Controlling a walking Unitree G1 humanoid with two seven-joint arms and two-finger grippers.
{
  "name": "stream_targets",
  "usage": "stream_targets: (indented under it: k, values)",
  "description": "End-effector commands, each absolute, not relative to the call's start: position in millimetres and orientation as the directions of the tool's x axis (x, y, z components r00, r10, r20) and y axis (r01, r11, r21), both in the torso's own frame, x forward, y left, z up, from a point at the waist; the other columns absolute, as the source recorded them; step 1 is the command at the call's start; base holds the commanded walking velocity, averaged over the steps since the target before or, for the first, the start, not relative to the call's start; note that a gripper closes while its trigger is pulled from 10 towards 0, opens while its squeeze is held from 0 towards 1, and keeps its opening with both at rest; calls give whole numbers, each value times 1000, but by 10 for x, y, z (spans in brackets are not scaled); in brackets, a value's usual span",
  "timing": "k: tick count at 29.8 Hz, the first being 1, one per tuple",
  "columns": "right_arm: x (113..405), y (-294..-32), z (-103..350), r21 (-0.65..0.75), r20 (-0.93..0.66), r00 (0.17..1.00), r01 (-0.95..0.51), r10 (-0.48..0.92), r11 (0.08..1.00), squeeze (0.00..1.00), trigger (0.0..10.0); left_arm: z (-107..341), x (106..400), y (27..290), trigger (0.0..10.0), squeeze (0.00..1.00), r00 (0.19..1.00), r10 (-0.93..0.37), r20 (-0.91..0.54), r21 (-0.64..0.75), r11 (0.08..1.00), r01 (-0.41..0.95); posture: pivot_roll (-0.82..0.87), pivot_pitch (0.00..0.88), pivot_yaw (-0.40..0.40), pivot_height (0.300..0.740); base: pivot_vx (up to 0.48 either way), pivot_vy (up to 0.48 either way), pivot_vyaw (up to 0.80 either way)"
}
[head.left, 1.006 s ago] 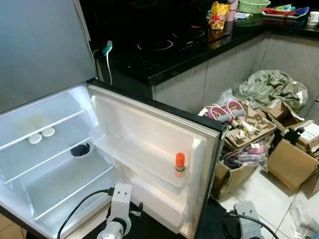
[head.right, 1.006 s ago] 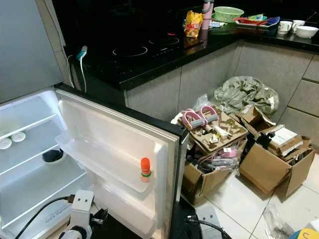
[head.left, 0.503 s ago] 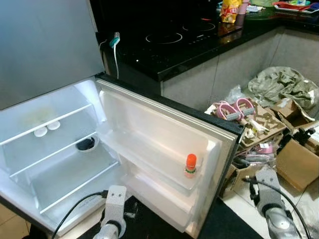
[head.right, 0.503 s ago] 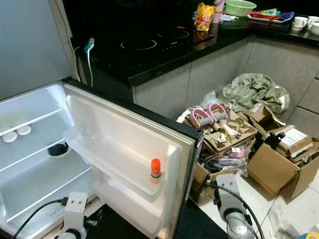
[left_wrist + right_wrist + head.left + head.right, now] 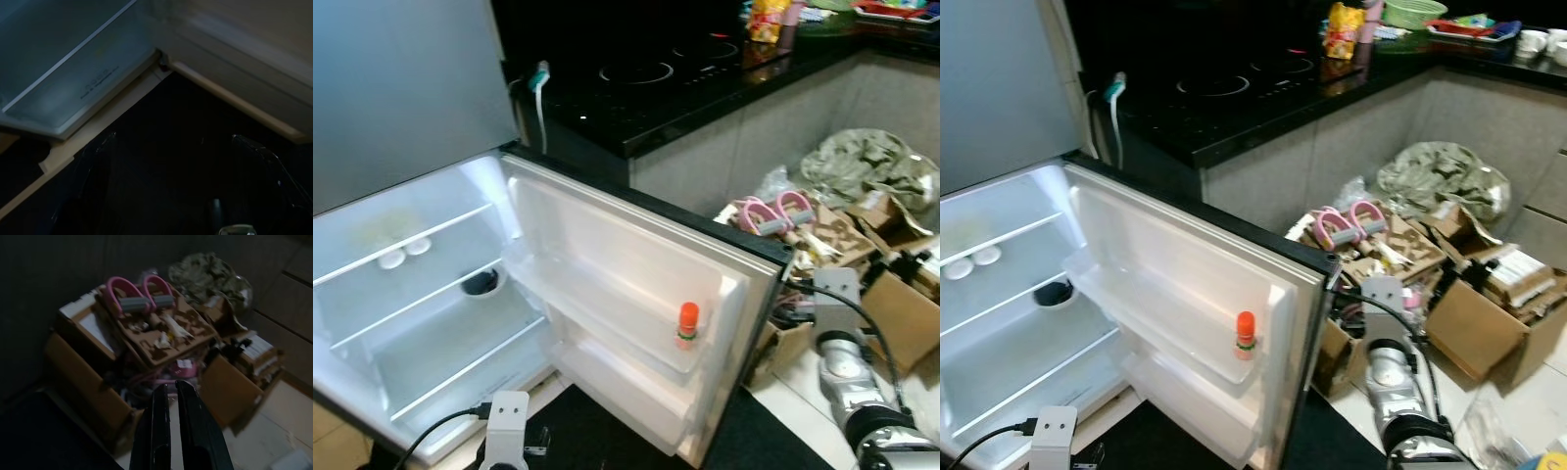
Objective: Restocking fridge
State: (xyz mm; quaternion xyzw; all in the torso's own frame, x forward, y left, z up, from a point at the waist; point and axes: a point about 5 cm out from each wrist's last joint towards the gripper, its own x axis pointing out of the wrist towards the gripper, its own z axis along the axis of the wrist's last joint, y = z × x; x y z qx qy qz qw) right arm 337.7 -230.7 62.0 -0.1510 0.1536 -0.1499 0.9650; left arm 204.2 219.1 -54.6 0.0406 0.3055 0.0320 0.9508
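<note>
The fridge [image 5: 431, 294] is standing open and lit, its door [image 5: 636, 284] swinging out toward the right. A small bottle with an orange cap [image 5: 687, 325] is standing upright in the upper door shelf [image 5: 607, 318], near that shelf's outer end, just inside its rim. Inside the cabinet, two small white round things [image 5: 403, 253] are lying side by side on the upper wire-edged shelf, and a dark round thing [image 5: 480, 284] is sitting at the back edge of the shelf below.

The left arm is hanging low in front of the fridge's bottom edge; in its wrist view the left pincer [image 5: 195, 161] is dark, its two fingers showing faintly and set wide apart, with nothing between them. The right arm is reaching out beside the door's outer edge, over the floor; the right pincer [image 5: 171, 396] is holding its two black fingers [image 5: 188, 421] close together with a thin gap, gripping nothing, and pointing toward the cardboard boxes [image 5: 1469, 323] heaped on the floor. A pair of pink handles [image 5: 1342, 223] is lying on top of that heap, with a crumpled green cloth [image 5: 1445, 176] behind it, against the cabinets under the black surface [image 5: 705, 78].
</note>
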Motion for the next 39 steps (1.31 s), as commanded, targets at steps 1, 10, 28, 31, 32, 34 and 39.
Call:
stream_targets:
  k: [1, 10, 28, 31, 32, 34, 39]
  values:
    - [3467, -2132, 694, -298, -229, 936, 194, -267, 935, 0, 10000, -572, 1982, 2257, 10000, 0, 795, 105, -598, 111, 993, -47, -45, 67, 18, 740, 0, 0, 0]
    - [3535, -1598, 762, -26, -192, 973, -136, 128, 990, 0, 10000, -601, 1930, 2278, 10000, 0, 780, 114, -616, 120, 991, -50, -51, 66, 24, 740, 0, 0, 0]
    - [2912, -907, 693, 382, -115, 385, -834, 916, 398, 0, 10000, -735, 1356, 2868, 10000, 0, 560, 407, -721, 221, 902, -371, -52, 66, 25, 740, 0, 0, 0]
    - [2798, -843, 765, 448, -49, 289, -849, 956, 280, 0, 10000, -748, 1280, 2915, 10000, 0, 540, 406, -737, 235, 903, -359, -47, 67, 26, 740, 0, 0, 0]
    - [2771, -830, 787, 463, -30, 267, -850, 963, 251, 0, 10000, -752, 1264, 2921, 10000, 0, 536, 404, -741, 237, 905, -353, -47, 67, 26, 740, 0, 0, 0]
    - [2731, -807, 847, 491, 18, 235, -849, 972, 196, 0, 10000, -763, 1234, 2925, 10000, 0, 527, 402, -749, 236, 904, -356, -46, 67, 27, 740, 0, 0, 0]
    - [2912, -922, 749, 405, -55, 461, -800, 886, 442, 0, 10000, -783, 1211, 2908, 10000, 0, 511, 402, -759, 228, 901, -369, -46, 68, 27, 740, 0, 0, 0]
